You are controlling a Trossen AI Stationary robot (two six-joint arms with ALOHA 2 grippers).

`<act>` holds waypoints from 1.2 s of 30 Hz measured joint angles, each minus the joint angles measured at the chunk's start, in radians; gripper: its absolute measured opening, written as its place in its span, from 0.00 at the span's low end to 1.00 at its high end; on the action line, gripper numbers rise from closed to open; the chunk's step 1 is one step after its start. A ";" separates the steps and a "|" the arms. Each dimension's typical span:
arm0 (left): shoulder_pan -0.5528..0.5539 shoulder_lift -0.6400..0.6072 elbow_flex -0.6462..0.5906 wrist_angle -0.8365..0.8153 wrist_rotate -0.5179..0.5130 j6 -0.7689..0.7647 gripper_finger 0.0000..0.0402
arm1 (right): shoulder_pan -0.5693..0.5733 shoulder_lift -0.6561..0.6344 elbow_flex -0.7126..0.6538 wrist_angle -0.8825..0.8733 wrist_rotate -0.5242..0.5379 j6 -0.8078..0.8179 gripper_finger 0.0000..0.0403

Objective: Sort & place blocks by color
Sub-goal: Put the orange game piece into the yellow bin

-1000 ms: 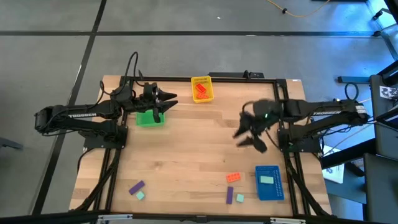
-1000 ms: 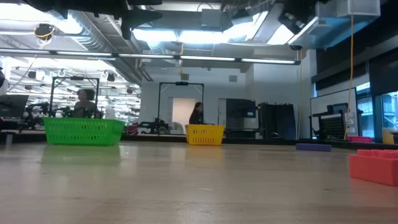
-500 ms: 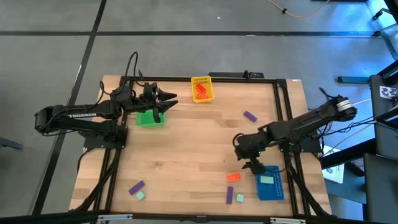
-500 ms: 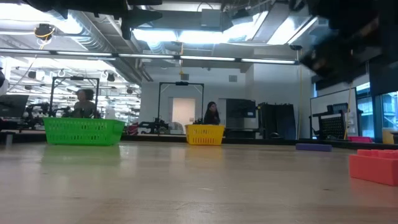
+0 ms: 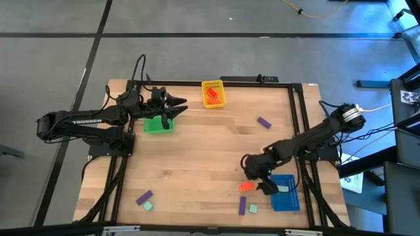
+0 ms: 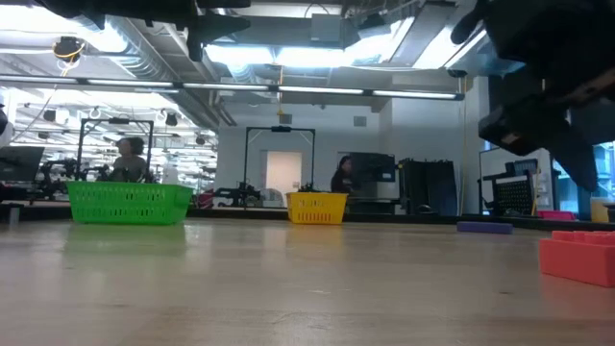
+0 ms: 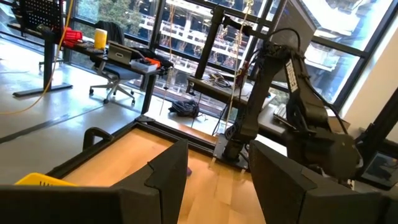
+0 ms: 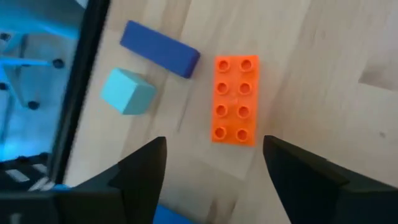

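1. Since the earlier frames the right arm has swung from mid-table toward the near right corner, and a purple block (image 5: pixel 264 122) it had covered now shows; the left arm has not moved.
2. High view: the right claw (image 5: pixel 258 176) hangs just above the orange block (image 5: pixel 246 186), beside the blue tray (image 5: pixel 285 196), which holds 1 mint block (image 5: pixel 282 189). Its fingers are spread and hold nothing. Near it lie another purple block (image 5: pixel 242 206) and a mint block (image 5: pixel 253 208). At the near left edge lie 1 purple block (image 5: pixel 144 196) and 1 mint block (image 5: pixel 147 206). The yellow tray (image 5: pixel 212 84) at the far edge holds orange blocks (image 5: pixel 212 96). The left claw (image 5: pixel 178 105) waits over the green tray (image 5: pixel 157 126); its fingers stand apart, empty.
3. Low view: the right claw's dark bulk (image 6: pixel 538 86) hangs at upper right above the orange block (image 6: pixel 577 256). A purple block (image 6: pixel 484 228) lies behind. The green tray (image 6: pixel 129 203) and yellow tray (image 6: pixel 317 207) stand far across the table (image 6: pixel 288 288). People (image 6: pixel 342 178) show in the room.
4. Left wrist view: the left fingers (image 7: pixel 168 174) are parted with nothing between; the right arm (image 7: pixel 298 112) shows beyond.
5. Right wrist view: the right fingers (image 8: pixel 146 168) are wide, with the orange block (image 8: pixel 236 99) beyond their tips; a purple block (image 8: pixel 160 48) and a mint block (image 8: pixel 128 91) lie beside it.
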 joint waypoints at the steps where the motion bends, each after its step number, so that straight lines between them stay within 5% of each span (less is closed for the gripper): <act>1: 0.000 0.000 0.000 0.000 0.000 0.000 0.41 | 0.008 0.010 0.000 0.011 0.017 0.005 0.69; 28: 0.000 0.000 0.000 0.000 0.000 0.000 0.41 | 0.116 0.178 0.003 0.105 0.278 0.183 0.73; 36: 0.000 0.000 0.000 0.000 0.000 0.000 0.41 | 0.115 0.181 0.001 0.103 0.363 0.177 0.65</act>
